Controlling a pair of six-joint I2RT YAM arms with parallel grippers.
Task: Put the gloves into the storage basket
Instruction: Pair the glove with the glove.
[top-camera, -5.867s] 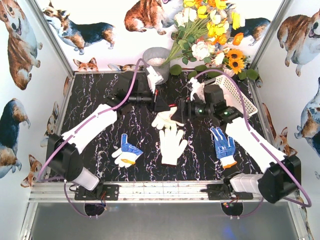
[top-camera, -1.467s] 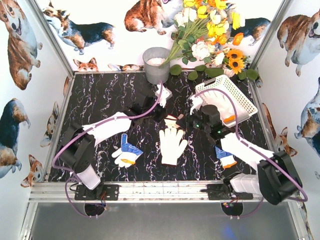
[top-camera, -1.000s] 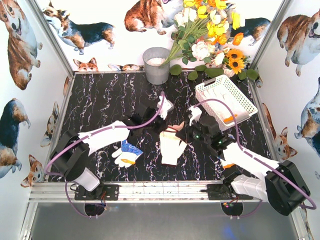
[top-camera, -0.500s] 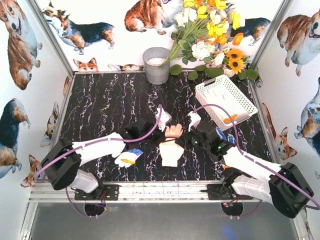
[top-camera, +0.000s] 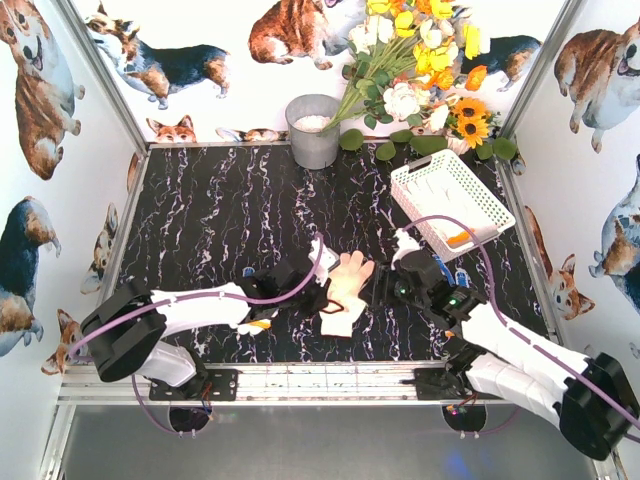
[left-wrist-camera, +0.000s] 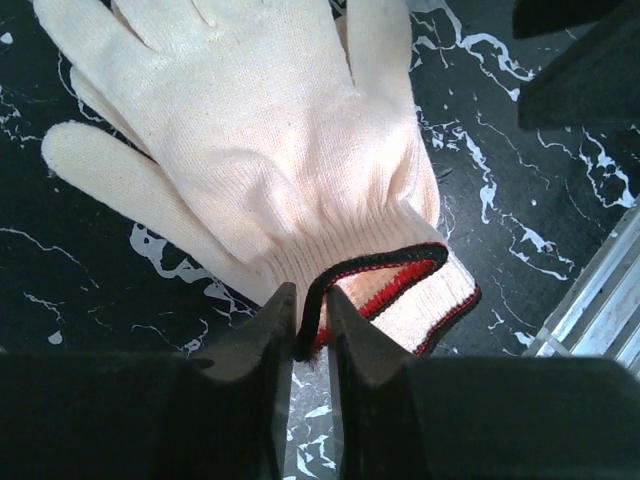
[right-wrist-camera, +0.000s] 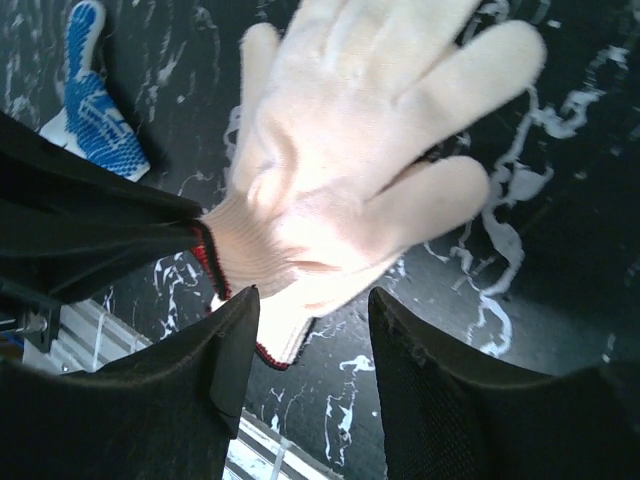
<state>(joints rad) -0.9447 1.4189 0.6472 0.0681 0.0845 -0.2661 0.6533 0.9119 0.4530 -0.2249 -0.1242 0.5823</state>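
Well short of the basket (top-camera: 420, 168), on the desk's (top-camera: 200, 220) front half, we see a white glove (top-camera: 345, 283); an orange-cuffed glove (top-camera: 460, 238) already lies inside the basket. From the left wrist, the left claw (left-wrist-camera: 312, 318) pinches the white glove's cuff. From the right wrist, the right claw (right-wrist-camera: 310, 330) gapes above it. We judge most of the work remains.

- knit glove (left-wrist-camera: 250, 150): cream cloth, matt, finely ribbed cuff
- table (top-camera: 200, 210) under the glove: glossy black marble-look top
- storage basket (top-camera: 418, 167): white slotted plastic
- bucket (top-camera: 313, 140): dull grey metal
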